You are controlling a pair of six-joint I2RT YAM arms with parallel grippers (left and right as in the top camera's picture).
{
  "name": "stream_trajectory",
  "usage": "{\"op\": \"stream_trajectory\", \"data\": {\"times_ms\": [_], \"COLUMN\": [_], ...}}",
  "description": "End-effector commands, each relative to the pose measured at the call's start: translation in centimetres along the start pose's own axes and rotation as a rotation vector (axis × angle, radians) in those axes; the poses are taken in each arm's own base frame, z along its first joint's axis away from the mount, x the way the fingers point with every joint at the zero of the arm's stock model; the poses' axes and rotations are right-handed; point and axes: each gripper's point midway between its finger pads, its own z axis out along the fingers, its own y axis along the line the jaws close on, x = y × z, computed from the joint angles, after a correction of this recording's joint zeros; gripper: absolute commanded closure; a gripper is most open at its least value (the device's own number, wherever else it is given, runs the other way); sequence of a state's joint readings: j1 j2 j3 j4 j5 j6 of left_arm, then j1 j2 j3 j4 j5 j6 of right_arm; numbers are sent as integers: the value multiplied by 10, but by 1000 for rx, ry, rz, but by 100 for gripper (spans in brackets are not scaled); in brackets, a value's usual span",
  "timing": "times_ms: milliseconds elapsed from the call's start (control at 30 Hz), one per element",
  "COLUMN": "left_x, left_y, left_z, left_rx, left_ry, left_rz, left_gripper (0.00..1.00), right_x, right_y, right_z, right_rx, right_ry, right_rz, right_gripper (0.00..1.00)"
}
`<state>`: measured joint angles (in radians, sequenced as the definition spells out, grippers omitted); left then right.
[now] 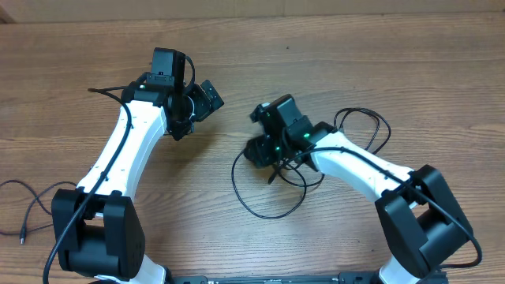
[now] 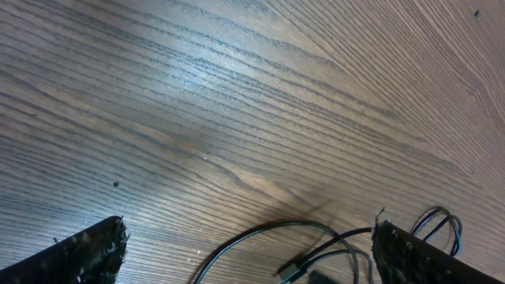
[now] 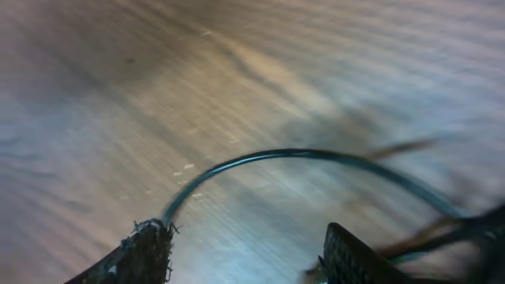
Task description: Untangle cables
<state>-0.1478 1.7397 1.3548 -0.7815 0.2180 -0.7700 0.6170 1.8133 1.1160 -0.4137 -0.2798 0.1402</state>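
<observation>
Well, the whole business centres on the right claw (image 3: pixel 246 241), so I'll place everything from there. Its two fingers are spread, with bare wood showing between them. It isn't pinching anything that I can see, though one thin black cord (image 3: pixel 300 154) rises right at the tip of one finger and arcs across in front of the gap. Whether cord and finger actually touch, I cannot tell.

From above, the thin black cables lie in three places on the brown wood-grain counter (image 1: pixel 339 47). A wide loose loop (image 1: pixel 271 217) hangs from under the right claw and sweeps toward the arm bases. Its long axis runs roughly from the claw back toward the robot. A smaller bunch of loops (image 1: pixel 367 111) sits on the claw's far side, just beyond the white forearm. A third cord with a small plug tip (image 1: pixel 24 229) lies well apart, out past the left arm's base.

The left claw (image 2: pixel 248 233) is also spread wide and empty. It stands apart from the right claw, facing it, with crossing strands low in its view.

I'd judge the right arm the nearer one. It needs only to settle onto the strand at its fingertip, and then draw the wide loop along its length, away from the small bunch.
</observation>
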Motion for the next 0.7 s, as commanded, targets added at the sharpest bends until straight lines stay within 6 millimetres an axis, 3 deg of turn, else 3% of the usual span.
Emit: {"op": "stream_trajectory", "data": {"times_ms": [0,133,267,433,600,667], "left_x": [-7,-12,-15,-13,-9,-8], "left_y": [1,8,12,14,18,19], "left_z": [-2,-3,-3,-3,-4,-4], "left_rx": [-15,-51,-72,-82,-96,-102], "left_ry": [-29,-61,-76,-70,-54,-48], "left_rz": [15,14,13,11,7,6], "left_gripper": [0,1,0,0,0,1], "right_x": [13,26,32,47,46,38], "right_y": [28,52,48,57,56,51], "right_z": [5,11,18,31,32,27], "right_rx": [-51,-63,58,72,104,132], "right_ry": [38,69,61,99,88,75], "right_rz": [23,-33,-26,-59,-71,-39], "right_gripper": [38,36,33,27,0,0]}}
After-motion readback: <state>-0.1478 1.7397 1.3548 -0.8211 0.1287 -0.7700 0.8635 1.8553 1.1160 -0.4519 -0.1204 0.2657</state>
